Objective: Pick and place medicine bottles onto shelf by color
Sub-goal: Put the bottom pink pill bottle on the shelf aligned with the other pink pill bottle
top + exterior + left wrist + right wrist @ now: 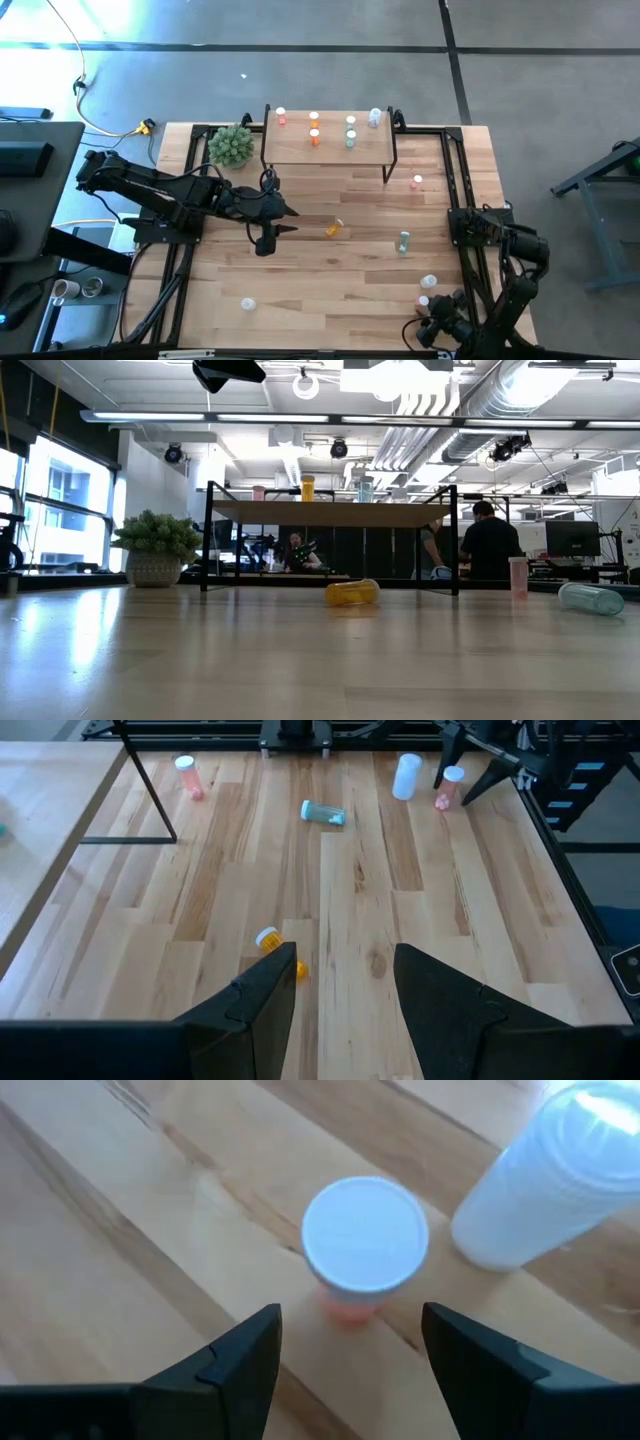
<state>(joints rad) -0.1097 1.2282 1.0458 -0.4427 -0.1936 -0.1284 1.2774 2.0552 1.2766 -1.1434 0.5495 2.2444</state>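
The shelf [325,150] stands at the far side and carries several upright medicine bottles: pink [281,117], orange [314,137], green [350,140] and clear [374,117]. An orange bottle [333,229] and a green one [404,241] lie on their sides on the table. My right gripper [350,1330] is open low over the near right corner. Its fingers stand just short of an upright pink white-capped bottle [365,1240], beside a clear bottle [560,1170], touching neither. My left gripper [345,990] hangs open above the table's middle, near the orange bottle [268,940].
A spiky green plant [231,146] sits left of the shelf. Another pink bottle [417,182] stands right of the shelf's legs, and a white-capped bottle [248,304] stands near the front left. Black rails [455,170] run along both table sides. People sit in the room beyond.
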